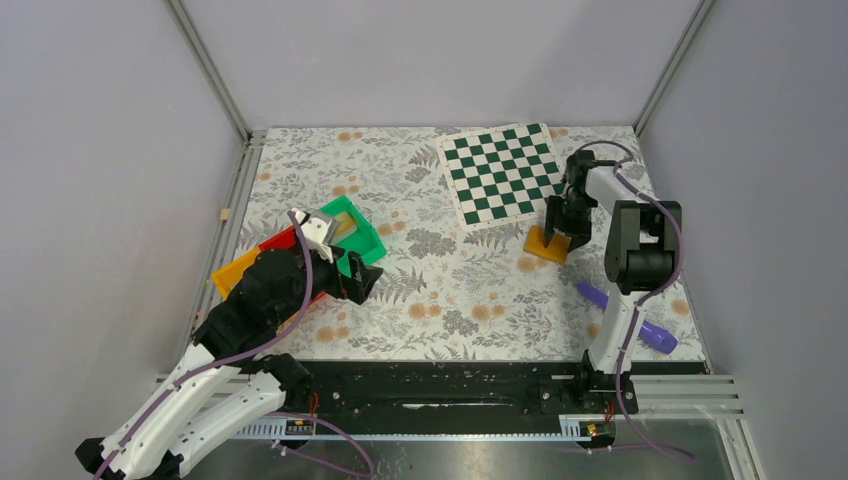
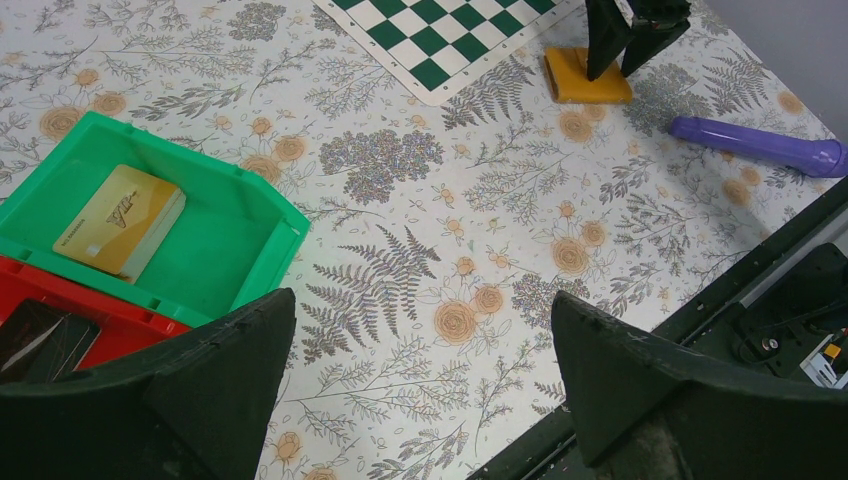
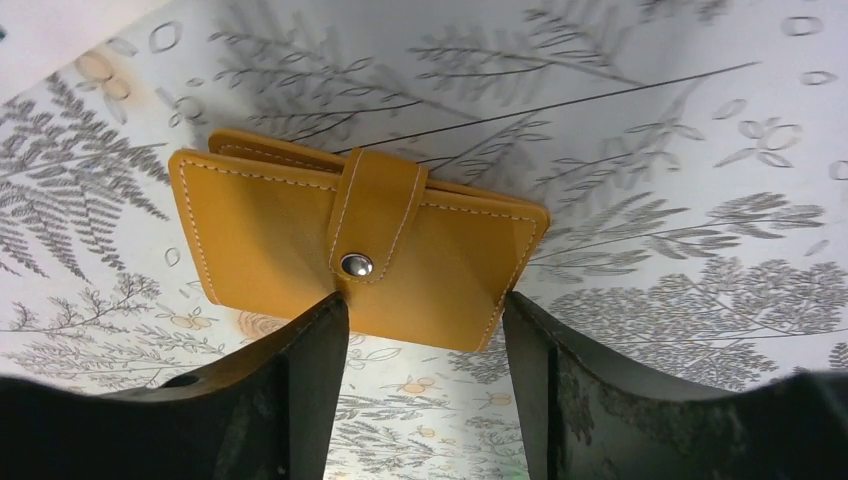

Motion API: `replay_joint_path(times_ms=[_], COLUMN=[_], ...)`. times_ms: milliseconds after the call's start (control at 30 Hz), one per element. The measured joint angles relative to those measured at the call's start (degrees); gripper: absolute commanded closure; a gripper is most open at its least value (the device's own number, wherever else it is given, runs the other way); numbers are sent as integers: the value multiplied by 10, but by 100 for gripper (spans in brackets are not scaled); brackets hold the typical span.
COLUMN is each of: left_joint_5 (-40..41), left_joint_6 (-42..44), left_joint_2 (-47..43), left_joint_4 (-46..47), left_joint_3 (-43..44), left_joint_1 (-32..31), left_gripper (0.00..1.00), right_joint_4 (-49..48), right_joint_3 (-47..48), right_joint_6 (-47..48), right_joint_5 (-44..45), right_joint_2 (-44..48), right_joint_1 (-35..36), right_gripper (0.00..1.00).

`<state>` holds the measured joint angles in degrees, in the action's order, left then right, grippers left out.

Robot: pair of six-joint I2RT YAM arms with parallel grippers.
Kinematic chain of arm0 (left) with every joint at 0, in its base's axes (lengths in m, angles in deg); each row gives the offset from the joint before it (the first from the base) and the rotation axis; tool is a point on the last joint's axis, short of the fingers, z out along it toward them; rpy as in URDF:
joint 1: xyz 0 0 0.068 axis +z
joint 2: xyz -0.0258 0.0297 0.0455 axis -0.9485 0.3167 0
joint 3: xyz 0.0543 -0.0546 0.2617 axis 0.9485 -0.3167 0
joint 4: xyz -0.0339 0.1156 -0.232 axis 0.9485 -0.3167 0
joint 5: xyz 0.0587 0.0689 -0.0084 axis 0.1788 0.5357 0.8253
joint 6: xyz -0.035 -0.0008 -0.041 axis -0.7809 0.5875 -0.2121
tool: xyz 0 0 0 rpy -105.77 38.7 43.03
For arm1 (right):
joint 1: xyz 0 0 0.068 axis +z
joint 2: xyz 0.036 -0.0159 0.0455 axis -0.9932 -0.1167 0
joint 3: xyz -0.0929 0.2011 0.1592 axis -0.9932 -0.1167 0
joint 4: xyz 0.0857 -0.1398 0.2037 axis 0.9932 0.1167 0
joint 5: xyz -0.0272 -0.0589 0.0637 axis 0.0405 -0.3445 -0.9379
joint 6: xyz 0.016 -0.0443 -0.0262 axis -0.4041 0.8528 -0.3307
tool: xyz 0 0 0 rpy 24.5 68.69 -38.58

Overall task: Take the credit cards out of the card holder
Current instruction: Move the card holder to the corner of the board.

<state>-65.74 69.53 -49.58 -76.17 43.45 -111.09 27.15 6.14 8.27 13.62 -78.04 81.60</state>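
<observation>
The card holder (image 3: pixel 300 250) is an orange-tan wallet, folded shut with a snap strap, lying flat on the floral cloth. It also shows in the top view (image 1: pixel 547 243) and in the left wrist view (image 2: pixel 585 76). My right gripper (image 3: pixel 425 305) is open, just above it, its fingertips over the wallet's near edge. A gold card (image 2: pixel 120 218) lies in the green bin (image 2: pixel 250 205). My left gripper (image 2: pixel 425 320) is open and empty, above the cloth beside the green bin (image 1: pixel 372 243).
A red bin (image 2: pixel 90 305) holding a dark card sits against the green one, with an orange bin (image 1: pixel 228 275) to its left. A green-and-white chessboard (image 1: pixel 505 172) lies at the back. A purple cylinder (image 1: pixel 655 334) lies near the right arm's base.
</observation>
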Motion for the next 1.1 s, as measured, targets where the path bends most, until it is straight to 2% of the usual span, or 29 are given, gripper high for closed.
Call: replay_joint_path(times_ms=[333,600,700,833,967,1100], left_joint_5=[0,7,12,19,27,33], left_joint_6=[0,0,0,0,0,0], left_joint_2=[0,-2,-2,-3,-7,-6], left_joint_4=[0,0,0,0,0,-2], left_joint_3=[0,0,0,0,0,0], left_joint_1=[0,0,0,0,0,0], left_gripper=[2,3,3,3,3,2], right_joint_4=[20,16,14,17,14,10], right_joint_3=[4,-85,-115,-146,-139,-110], right_joint_6=[2,-7,-14,-17,-15,-12], right_joint_5=[20,37,36,25,18,13], right_joint_2=[-4,53,80,144,189,179], right_joint_1=[113,212,242,252,249,246], right_gripper=[39,38,33,23,23,23])
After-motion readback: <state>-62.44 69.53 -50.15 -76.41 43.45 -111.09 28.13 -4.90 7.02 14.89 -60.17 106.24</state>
